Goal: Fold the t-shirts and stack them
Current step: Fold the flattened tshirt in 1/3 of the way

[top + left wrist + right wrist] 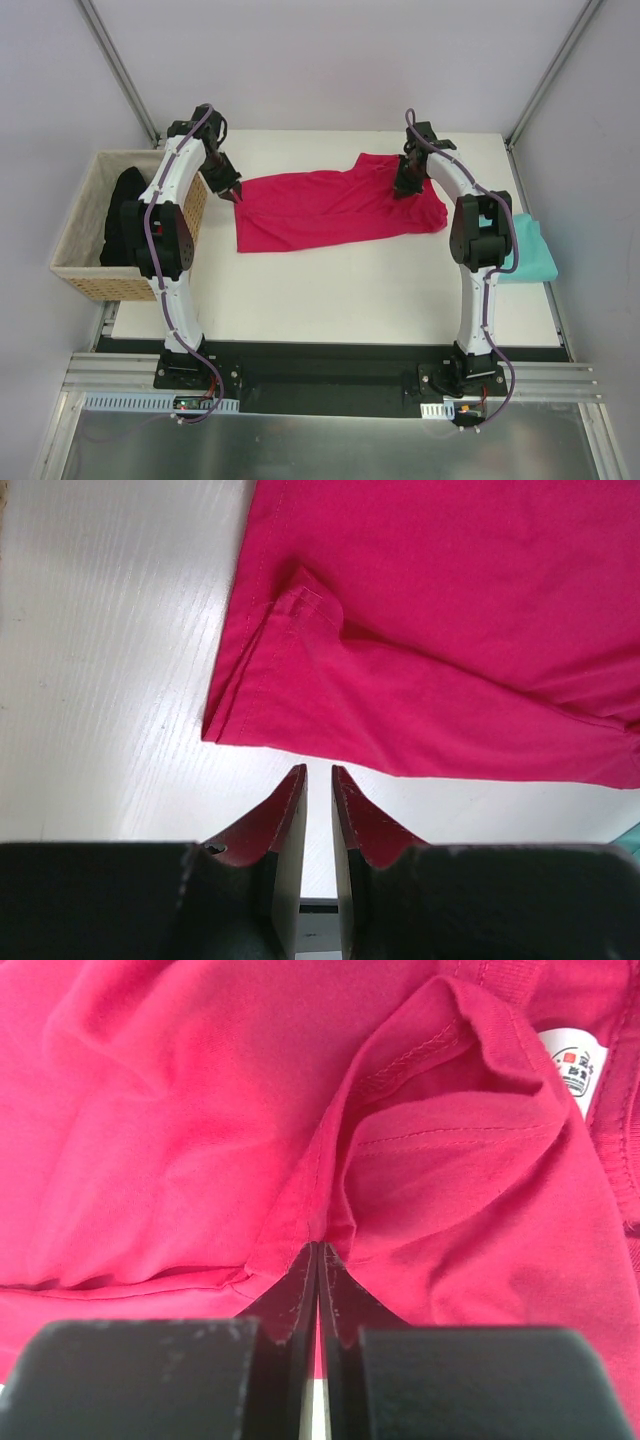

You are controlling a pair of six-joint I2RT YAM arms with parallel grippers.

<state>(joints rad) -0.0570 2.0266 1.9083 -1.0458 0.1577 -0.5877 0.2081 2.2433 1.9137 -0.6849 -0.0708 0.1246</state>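
Left gripper (318, 770): jaws a narrow slit apart, nothing between them; tips over bare table (330, 290).
Right gripper (318, 1246): jaws pressed together, pinching a raised fold of the pink shirt (320, 210) at the tips.
Pink shirt, place: spread flat across the table between the two grippers. Its left hem lies just ahead of the left gripper's tips, apart from them. Its upper right part sits under the right gripper.
Pink shirt, condition: wrinkled. One small hem corner is turned over just beyond the left gripper. Seamed folds are gathered toward the right gripper's tips.
Neck label (575, 1070): white, printed; ahead and to the right of the right gripper.
Teal shirt (530, 255): on the table's right edge, well behind and to the right of the right gripper, partly hidden by that arm.
Basket (100, 285): wicker, over the table's left edge, to the left of the left gripper.
Basket contents: dark cloth (122, 215).
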